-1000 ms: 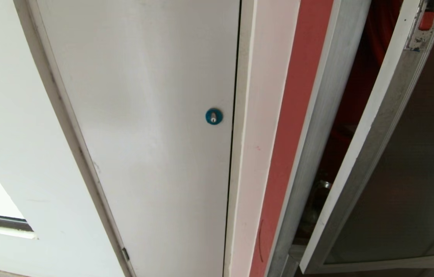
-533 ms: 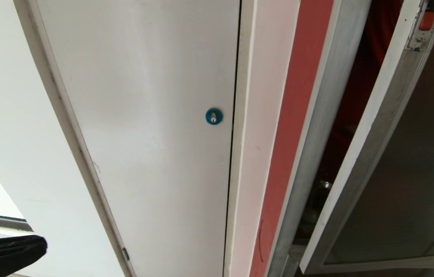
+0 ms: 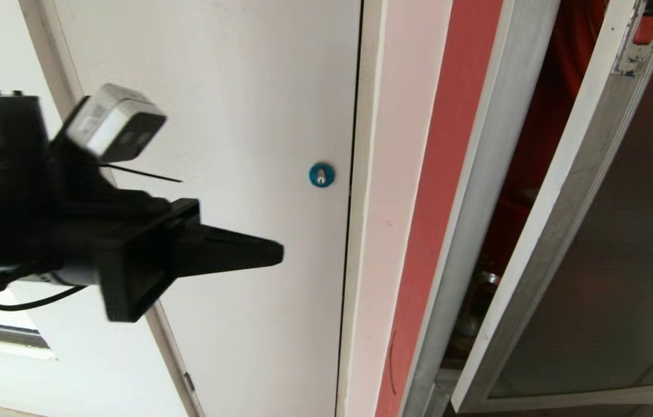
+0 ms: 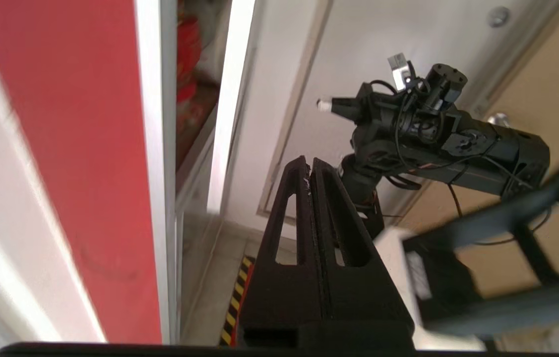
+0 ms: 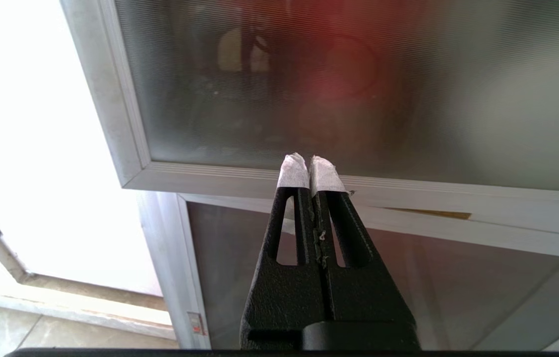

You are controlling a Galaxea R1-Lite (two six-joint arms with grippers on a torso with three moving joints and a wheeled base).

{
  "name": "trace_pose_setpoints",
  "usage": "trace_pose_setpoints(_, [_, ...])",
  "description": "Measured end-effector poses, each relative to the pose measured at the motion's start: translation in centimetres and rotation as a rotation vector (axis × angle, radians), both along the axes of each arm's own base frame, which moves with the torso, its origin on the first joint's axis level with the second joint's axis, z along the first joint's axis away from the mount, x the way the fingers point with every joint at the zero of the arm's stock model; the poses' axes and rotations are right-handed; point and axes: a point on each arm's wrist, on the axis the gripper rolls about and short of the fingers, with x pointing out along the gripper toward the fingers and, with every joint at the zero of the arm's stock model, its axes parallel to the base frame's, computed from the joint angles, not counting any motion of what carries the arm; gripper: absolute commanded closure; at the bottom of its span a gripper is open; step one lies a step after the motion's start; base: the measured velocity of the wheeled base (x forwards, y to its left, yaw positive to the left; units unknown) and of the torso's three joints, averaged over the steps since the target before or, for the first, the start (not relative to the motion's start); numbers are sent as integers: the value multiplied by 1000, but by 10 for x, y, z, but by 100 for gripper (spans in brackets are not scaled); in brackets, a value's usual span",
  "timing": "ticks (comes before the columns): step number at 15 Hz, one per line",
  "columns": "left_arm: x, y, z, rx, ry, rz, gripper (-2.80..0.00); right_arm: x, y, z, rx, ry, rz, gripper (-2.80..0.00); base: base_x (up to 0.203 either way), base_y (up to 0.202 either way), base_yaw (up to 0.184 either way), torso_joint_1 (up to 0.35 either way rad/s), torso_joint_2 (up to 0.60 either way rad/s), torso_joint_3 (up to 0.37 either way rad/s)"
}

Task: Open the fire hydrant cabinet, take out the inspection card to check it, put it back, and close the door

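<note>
The fire hydrant cabinet (image 3: 477, 202) stands at the right, silver-framed with a red interior (image 4: 187, 59). Its door (image 3: 639, 260), dark glass in a silver frame with a small red latch (image 3: 645, 29), hangs ajar. My left gripper (image 3: 280, 253) is shut and empty in front of the white panel, pointing right toward the cabinet, well short of it; its tips (image 4: 309, 161) are pressed together. My right gripper (image 5: 310, 163), white-taped at the tips, is shut and empty close to the door's lower frame rail (image 5: 408, 188). The right arm (image 4: 433, 134) hangs low. The inspection card is out of view.
A plain white panel door with a round blue lock (image 3: 321, 175) fills the middle, beside a red wall strip (image 3: 442, 174). Below the door is a smaller dark panel (image 5: 458, 287) with an orange label (image 5: 428, 213). Yellow-black floor tape (image 4: 237, 302) lies below the cabinet.
My left arm has swung up from the lower left into the head view and now points right. The door and the right arm have not moved.
</note>
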Motion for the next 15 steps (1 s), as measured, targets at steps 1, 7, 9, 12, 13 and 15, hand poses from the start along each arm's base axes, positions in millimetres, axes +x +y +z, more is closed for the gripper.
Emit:
trace_pose_setpoints(1, [13, -18, 0, -2, -6, -40, 0, 0, 0, 0, 0, 0, 0, 0, 0, 0, 0, 0, 0, 0])
trace_pose_setpoints(7, [51, -112, -15, 16, 0, -88, 0, 0, 0, 0, 1, 0, 0, 0, 0, 0, 0, 0, 0, 0])
trace_pose_setpoints(9, [55, -136, -24, 30, -3, -57, 0, 0, 0, 0, 0, 0, 0, 0, 0, 0, 0, 0, 0, 0])
trace_pose_setpoints(12, [56, -165, -40, 56, -45, -13, 0, 0, 0, 0, 0, 0, 0, 0, 0, 0, 0, 0, 0, 0])
trace_pose_setpoints(13, [56, -174, -43, 59, -48, -15, 0, 0, 0, 0, 0, 0, 0, 0, 0, 0, 0, 0, 0, 0])
trace_pose_setpoints(15, [56, -189, -46, 59, -76, 6, 0, 0, 0, 0, 0, 0, 0, 0, 0, 0, 0, 0, 0, 0])
